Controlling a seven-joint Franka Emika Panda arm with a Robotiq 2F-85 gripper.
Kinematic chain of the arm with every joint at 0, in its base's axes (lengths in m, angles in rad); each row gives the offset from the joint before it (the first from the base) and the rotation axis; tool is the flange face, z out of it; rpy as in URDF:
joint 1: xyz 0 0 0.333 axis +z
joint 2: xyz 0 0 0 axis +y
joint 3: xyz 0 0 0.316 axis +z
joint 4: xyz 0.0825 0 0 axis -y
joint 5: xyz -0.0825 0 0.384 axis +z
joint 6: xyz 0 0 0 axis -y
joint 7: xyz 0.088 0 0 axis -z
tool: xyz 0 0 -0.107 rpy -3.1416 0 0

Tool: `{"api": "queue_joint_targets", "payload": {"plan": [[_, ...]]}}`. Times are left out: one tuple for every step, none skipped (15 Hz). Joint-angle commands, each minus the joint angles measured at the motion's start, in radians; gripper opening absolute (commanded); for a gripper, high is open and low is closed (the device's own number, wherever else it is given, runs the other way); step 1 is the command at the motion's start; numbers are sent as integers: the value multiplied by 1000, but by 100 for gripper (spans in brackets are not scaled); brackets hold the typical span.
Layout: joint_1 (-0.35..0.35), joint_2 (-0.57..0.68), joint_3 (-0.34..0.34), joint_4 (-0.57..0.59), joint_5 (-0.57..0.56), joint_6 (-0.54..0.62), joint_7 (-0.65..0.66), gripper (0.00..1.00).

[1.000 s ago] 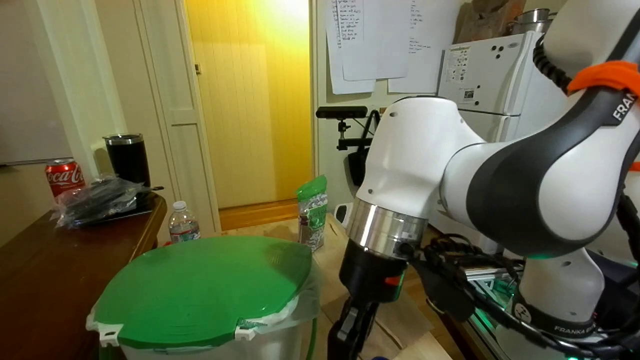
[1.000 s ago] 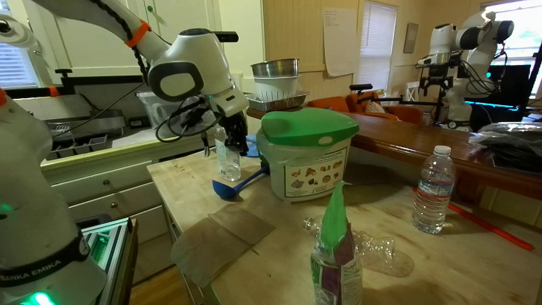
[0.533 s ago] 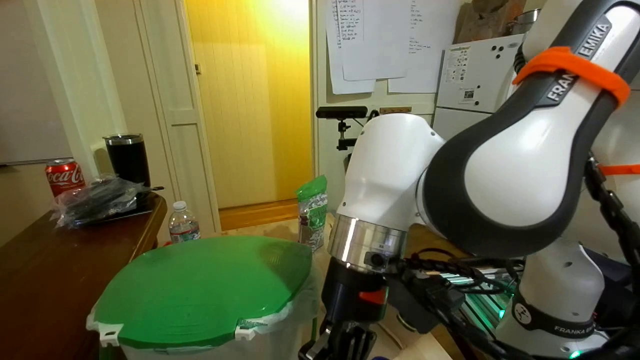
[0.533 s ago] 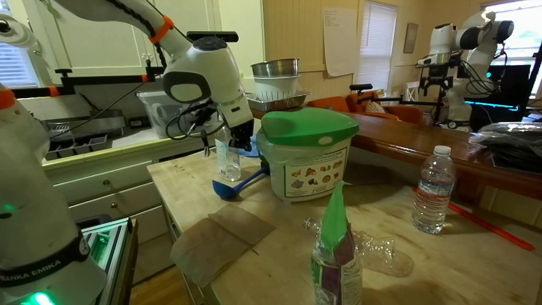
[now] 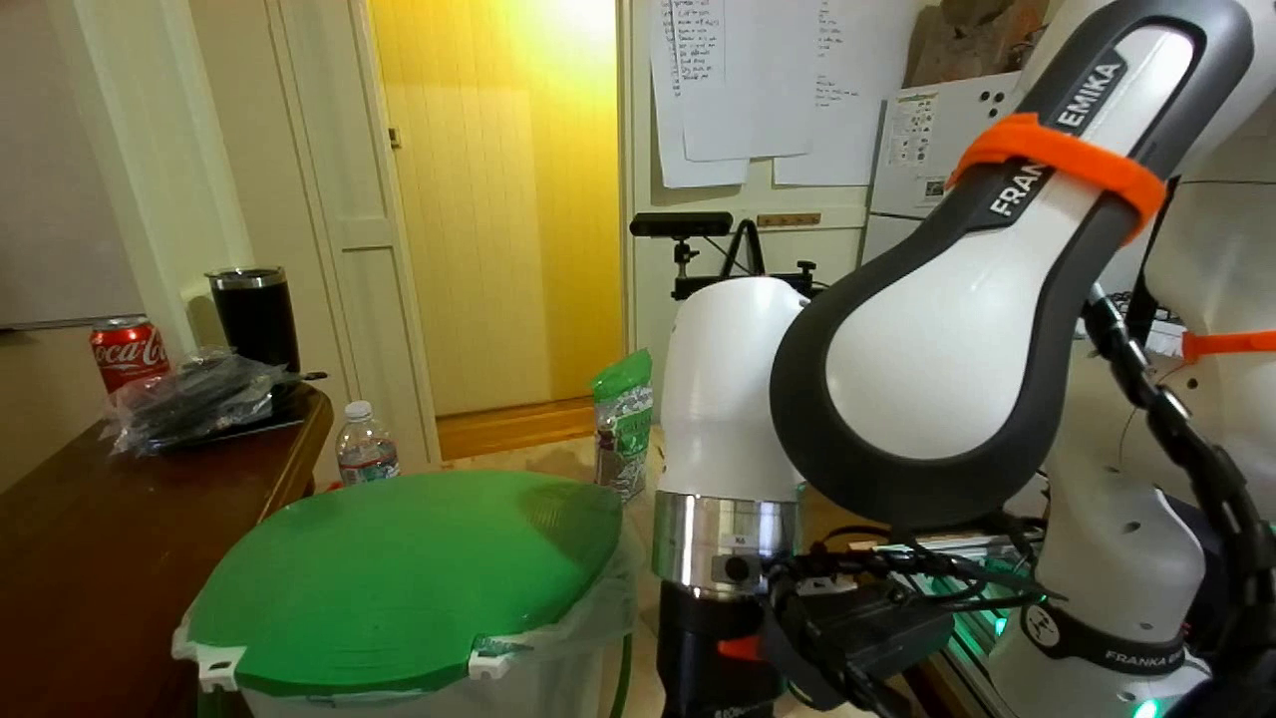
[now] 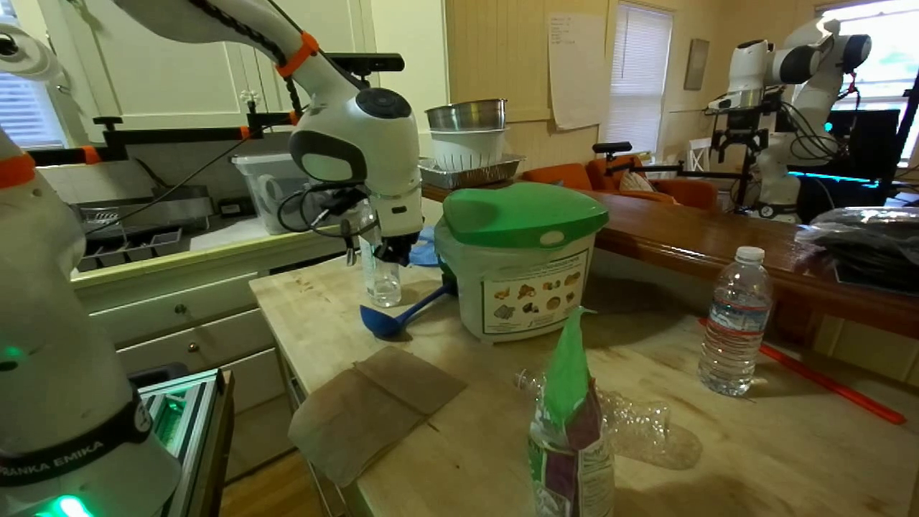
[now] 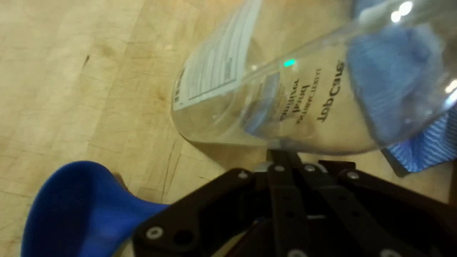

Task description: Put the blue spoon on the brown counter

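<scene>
The blue spoon [image 6: 388, 323] lies on the pale wood table, bowl toward the table's left edge in an exterior view. Its handle runs toward the green-lidded bin, where its end is hidden. In the wrist view the spoon's bowl [image 7: 82, 210] is at lower left and my gripper covers the handle. My gripper [image 7: 284, 154] is shut and seems empty, its tips against or just behind a clear bottle. In an exterior view the gripper [image 6: 395, 255] is above the spoon's handle, beside the bottle. The brown counter [image 6: 682, 222] runs behind the bin; it also shows at left in an exterior view [image 5: 100, 548].
The green-lidded bin [image 6: 528, 215] stands close beside the gripper. A clear bottle [image 6: 382, 283] and a blue cloth [image 6: 425, 253] are by the gripper. A water bottle [image 6: 736, 323], a green-topped bag [image 6: 571, 431] and brown paper [image 6: 380, 402] are on the table.
The arm has swung, turning the gripper, which is still tilted, and lowering it slightly. The clear bottle has shifted a little left. The spoon has not moved.
</scene>
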Motion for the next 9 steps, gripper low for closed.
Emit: {"api": "queue_joint_targets", "payload": {"plan": [[-22,23,18,21,-25,-108,62,0],[-21,25,17,27,-11,-144,57,0],[-21,28,17,34,3,-176,49,0],[-19,34,16,44,16,-210,38,0],[-19,38,17,51,23,-237,31,0],[-19,44,18,59,26,-259,32,0],[-20,48,21,64,20,-274,38,0],[-21,52,20,72,24,-295,34,0],[-22,56,21,75,21,-301,37,0]]}}
